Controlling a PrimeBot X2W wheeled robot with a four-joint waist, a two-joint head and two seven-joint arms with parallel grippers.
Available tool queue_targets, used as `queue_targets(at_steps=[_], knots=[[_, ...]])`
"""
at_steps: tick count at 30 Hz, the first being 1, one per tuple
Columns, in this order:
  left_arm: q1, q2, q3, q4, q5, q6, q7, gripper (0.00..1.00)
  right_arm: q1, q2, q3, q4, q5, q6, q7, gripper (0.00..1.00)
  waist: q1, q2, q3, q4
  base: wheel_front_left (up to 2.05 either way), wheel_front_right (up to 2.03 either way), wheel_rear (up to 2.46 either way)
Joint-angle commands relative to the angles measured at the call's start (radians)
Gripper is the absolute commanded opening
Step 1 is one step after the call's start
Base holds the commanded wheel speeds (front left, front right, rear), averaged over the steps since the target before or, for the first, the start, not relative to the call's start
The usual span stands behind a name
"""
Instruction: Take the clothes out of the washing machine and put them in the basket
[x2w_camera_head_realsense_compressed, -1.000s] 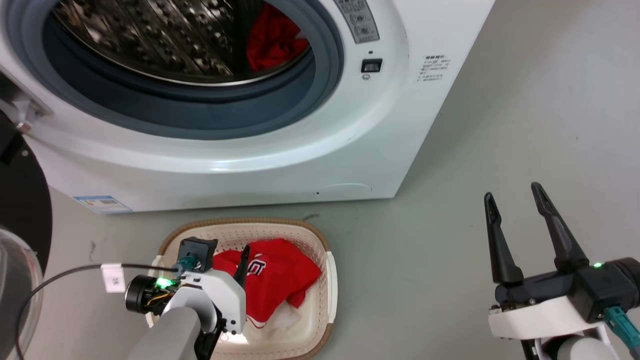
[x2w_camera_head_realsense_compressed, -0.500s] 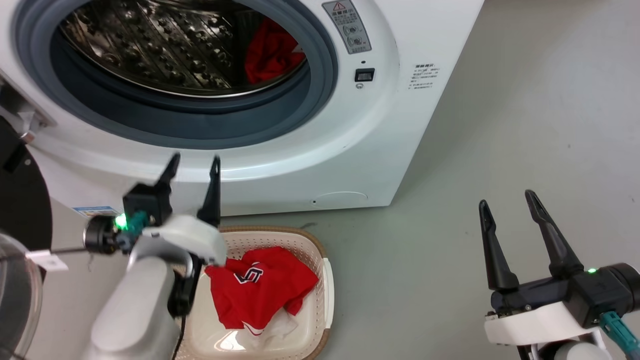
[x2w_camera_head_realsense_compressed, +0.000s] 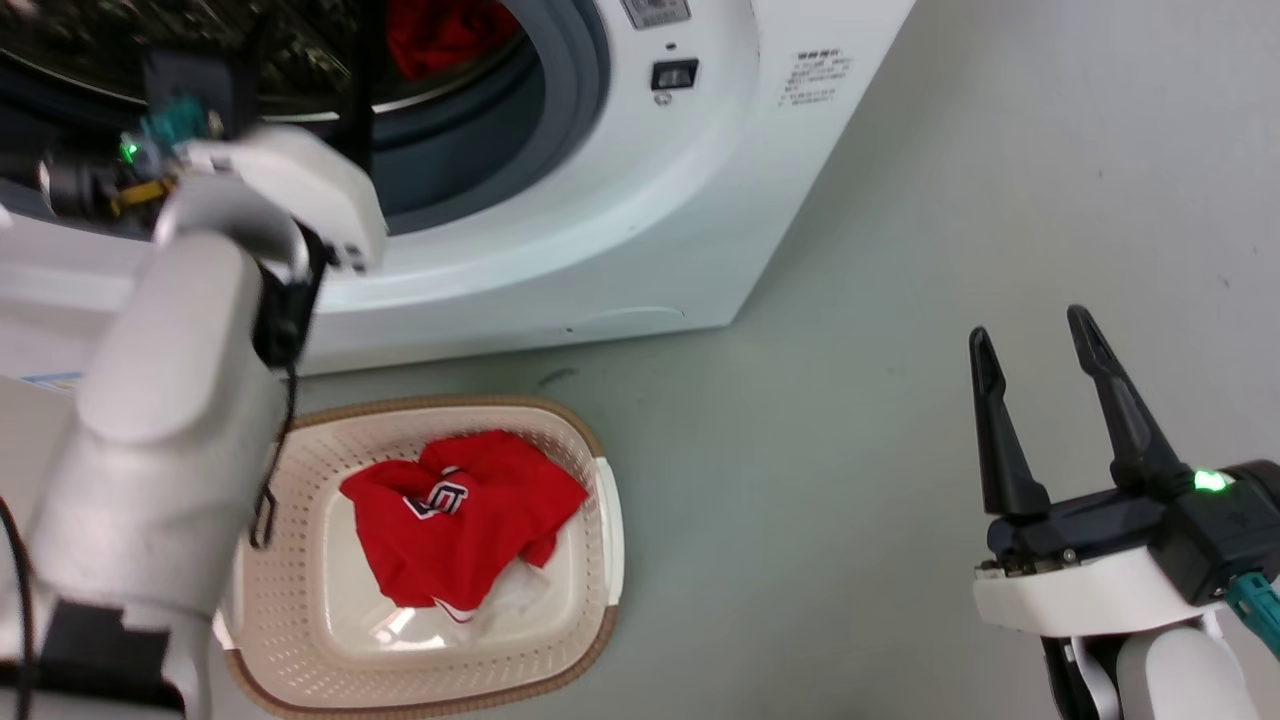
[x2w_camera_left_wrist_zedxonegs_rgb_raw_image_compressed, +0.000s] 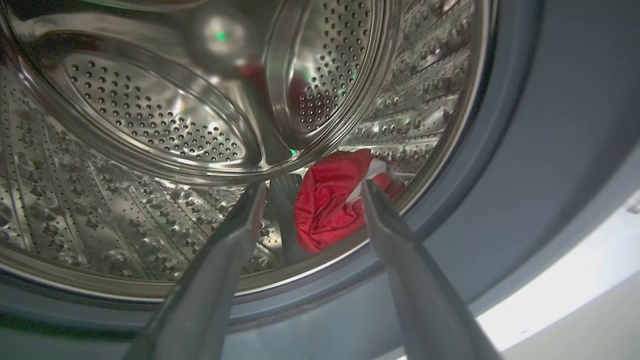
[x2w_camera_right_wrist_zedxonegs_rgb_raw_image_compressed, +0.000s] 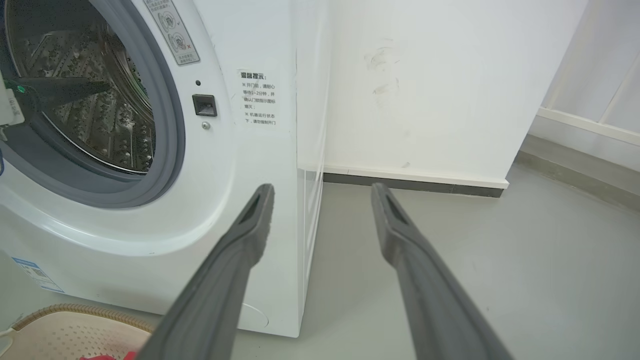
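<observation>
Clothes are split between two places: one red garment (x2w_camera_head_realsense_compressed: 460, 530) lies crumpled in the basket (x2w_camera_head_realsense_compressed: 420, 405), lettering up, a bit of white lining showing at its lower edge, and the second red garment (x2w_camera_left_wrist_zedxonegs_rgb_raw_image_compressed: 330, 205) sits inside the washing machine (x2w_camera_head_realsense_compressed: 620, 230), against the right side of the steel drum (x2w_camera_left_wrist_zedxonegs_rgb_raw_image_compressed: 150, 125) near the grey door ring (x2w_camera_head_realsense_compressed: 560, 90).

Compared with half a second ago, the left arm has climbed. Then its gripper was in front of the washer's lower panel, just above the basket's rim; a second ago it was down in the basket over the first garment. Now the left gripper (x2w_camera_left_wrist_zedxonegs_rgb_raw_image_compressed: 312, 186) is up at the drum mouth, its two fingers spread with nothing between them, and the left wrist view looks past the tips at the garment lying farther in, not touched. The pale left forearm (x2w_camera_head_realsense_compressed: 170, 420) stands tall at the left of the head view, over the basket's left edge.

The garment in the basket keeps the same crumpled shape and place. The right gripper (x2w_camera_head_realsense_compressed: 1028, 325) stays over the bare floor (x2w_camera_head_realsense_compressed: 850, 400) to the right of the washer, fingers spread as before and empty. The whole head view has shifted, with the washer now higher and further left, so the camera has moved, not the machine.
</observation>
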Motion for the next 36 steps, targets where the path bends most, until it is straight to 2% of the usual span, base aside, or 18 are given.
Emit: queue_targets(at_steps=[1, 6, 12, 16, 25, 31, 36], knots=[[-0.039, 0.005, 0.0, 0.017, 0.003, -0.008, 0.009, 1.0, -0.019, 0.0, 0.002, -0.005, 0.007, -0.001, -0.002, 1.0, 0.0, 0.0, 0.048, -0.03, 0.0, 0.0, 0.0], [-0.211, 0.016, -0.019, 0.114, 0.008, -0.049, 0.102, 1.0, -0.057, 0.0, 0.001, -0.014, 0.023, -0.001, -0.002, 1.0, 0.0, 0.0, 0.127, -0.062, 0.0, 0.0, 0.0], [-0.399, 0.036, -0.056, 0.241, 0.006, -0.096, 0.261, 1.0, -0.097, 0.0, 0.003, -0.026, 0.045, -0.001, -0.002, 1.0, 0.0, 0.0, 0.214, -0.1, 0.0, 0.0, 0.0], [-0.501, 0.057, -0.072, 0.312, -0.007, -0.111, 0.359, 1.0, -0.117, 0.0, 0.013, -0.032, 0.063, -0.001, -0.002, 1.0, 0.0, 0.0, 0.263, -0.129, 0.0, 0.0, 0.0], [-0.654, 0.078, -0.121, 0.419, -0.045, -0.12, 0.57, 1.0, -0.148, 0.0, 0.024, -0.042, 0.096, -0.001, -0.002, 1.0, 0.0, 0.0, 0.344, -0.171, 0.0, 0.0, 0.0], [-0.694, 0.095, -0.163, 0.454, -0.049, -0.12, 0.654, 1.0, -0.16, 0.0, 0.022, -0.044, 0.113, -0.001, -0.002, 1.0, 0.0, 0.0, 0.375, -0.188, 0.0, 0.0, 0.0], [-0.707, 0.107, -0.202, 0.454, -0.048, -0.121, 0.671, 1.0, -0.167, 0.0, 0.018, -0.043, 0.124, -0.001, -0.002, 1.0, 0.0, 0.0, 0.388, -0.194, 0.0, 0.0, 0.0]])
